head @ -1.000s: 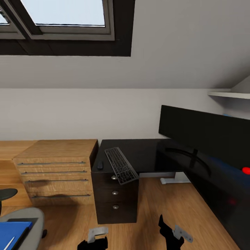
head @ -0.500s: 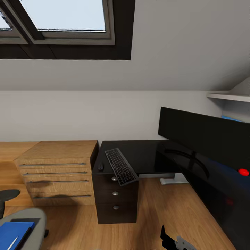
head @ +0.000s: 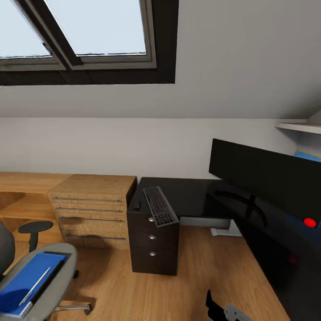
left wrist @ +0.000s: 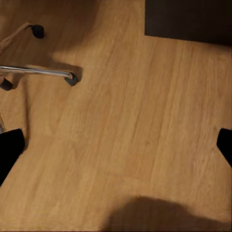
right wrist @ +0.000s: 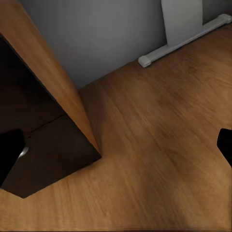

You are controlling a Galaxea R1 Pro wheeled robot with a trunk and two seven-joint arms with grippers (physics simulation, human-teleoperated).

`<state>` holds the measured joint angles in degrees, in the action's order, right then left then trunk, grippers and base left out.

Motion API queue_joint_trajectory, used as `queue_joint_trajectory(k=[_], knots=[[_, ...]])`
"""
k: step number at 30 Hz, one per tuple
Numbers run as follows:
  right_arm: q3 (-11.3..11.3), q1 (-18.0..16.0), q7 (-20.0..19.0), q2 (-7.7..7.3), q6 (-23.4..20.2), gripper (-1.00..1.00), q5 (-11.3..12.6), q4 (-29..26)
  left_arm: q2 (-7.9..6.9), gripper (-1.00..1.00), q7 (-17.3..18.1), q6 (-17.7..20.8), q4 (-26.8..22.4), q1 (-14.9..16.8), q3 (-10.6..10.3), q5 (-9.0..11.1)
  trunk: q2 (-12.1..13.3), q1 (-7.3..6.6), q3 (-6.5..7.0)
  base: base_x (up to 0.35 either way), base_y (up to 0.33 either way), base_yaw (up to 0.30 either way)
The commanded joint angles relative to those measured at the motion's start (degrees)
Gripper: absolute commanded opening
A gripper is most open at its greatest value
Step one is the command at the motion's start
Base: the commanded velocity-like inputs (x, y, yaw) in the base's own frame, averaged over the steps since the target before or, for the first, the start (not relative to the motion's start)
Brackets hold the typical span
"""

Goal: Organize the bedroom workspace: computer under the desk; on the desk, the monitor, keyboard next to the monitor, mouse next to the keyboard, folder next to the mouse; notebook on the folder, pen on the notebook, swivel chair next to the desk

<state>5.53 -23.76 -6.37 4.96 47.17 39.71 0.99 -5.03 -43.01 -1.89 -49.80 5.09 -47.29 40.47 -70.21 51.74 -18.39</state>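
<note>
The glossy black desk (head: 191, 191) carries the black monitor (head: 267, 176) at the right. The silver-grey keyboard (head: 159, 206) lies over the desk's drawer unit (head: 153, 249), its near end past the edge. The small dark mouse (head: 136, 205) sits just left of it. At the lower left, the swivel chair (head: 58, 281) holds the blue folder (head: 26, 281) with the white pen (head: 35, 285) on top. A dark flat edge shows under the folder; I cannot tell if it is the notebook. The computer is out of view. My left gripper (left wrist: 116, 150) and right gripper (right wrist: 116, 150) hang open over bare floor.
A light wooden drawer chest (head: 89, 205) stands against the desk's left side. A red object (head: 309, 222) hovers above the desk at far right. The chair's chrome base leg (left wrist: 38, 71) is near my left gripper; the white desk foot (right wrist: 183, 41) is beyond my right.
The whole view has shifted: the camera turned left, bringing more of the chair, folder and pen into sight. My left arm dropped below the head view. Nothing on the desk moved.
</note>
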Motion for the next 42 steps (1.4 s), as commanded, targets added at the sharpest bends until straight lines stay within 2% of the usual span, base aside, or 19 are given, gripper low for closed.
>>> queue_joint_trajectory(k=[1,3,8,11,13,21,42], knots=[[0.5,0.0,-0.3,0.00,0.2,1.00,0.6,0.1,-0.07,1.00,-0.4,-0.2,-0.1,0.1,-0.3,0.5,0.4,-0.26,0.12,-0.279,-0.243,0.217],[0.5,0.1,-0.4,-0.02,0.2,1.00,0.4,0.1,-0.07,1.00,-0.4,-0.1,0.1,0.1,-0.3,0.5,1.2,-0.69,0.47,-0.279,-0.243,0.150],[0.6,0.8,-0.4,-0.05,3.0,1.00,-2.9,0.1,-0.07,1.00,-0.4,-0.2,0.3,0.1,-0.3,0.5,3.2,-1.79,1.37,-0.291,-0.194,0.032],[0.6,1.1,-0.4,-0.04,4.0,1.00,-3.5,0.1,-0.09,1.00,-0.3,-0.3,0.3,0.1,-0.3,0.6,4.4,-2.45,1.91,-0.327,-0.054,0.006],[0.6,1.1,-0.4,-0.04,4.2,1.00,-3.6,0.1,-0.09,1.00,-0.3,-0.3,0.3,0.1,-0.1,0.6,5.2,-2.89,2.27,-0.337,-0.016,0.002],[0.6,1.2,-0.4,-0.04,4.3,1.00,-3.8,0.1,-0.07,1.00,-0.2,-0.3,0.4,0.1,3.1,0.6,8.4,-4.65,3.71,-0.324,-0.004,0.000],[0.6,1.2,-0.4,-0.33,4.3,1.00,-3.8,0.1,0.02,1.00,-0.2,-0.4,1.9,0.1,3.3,0.6,16.8,-9.26,7.48,-0.027,0.000,0.000]])
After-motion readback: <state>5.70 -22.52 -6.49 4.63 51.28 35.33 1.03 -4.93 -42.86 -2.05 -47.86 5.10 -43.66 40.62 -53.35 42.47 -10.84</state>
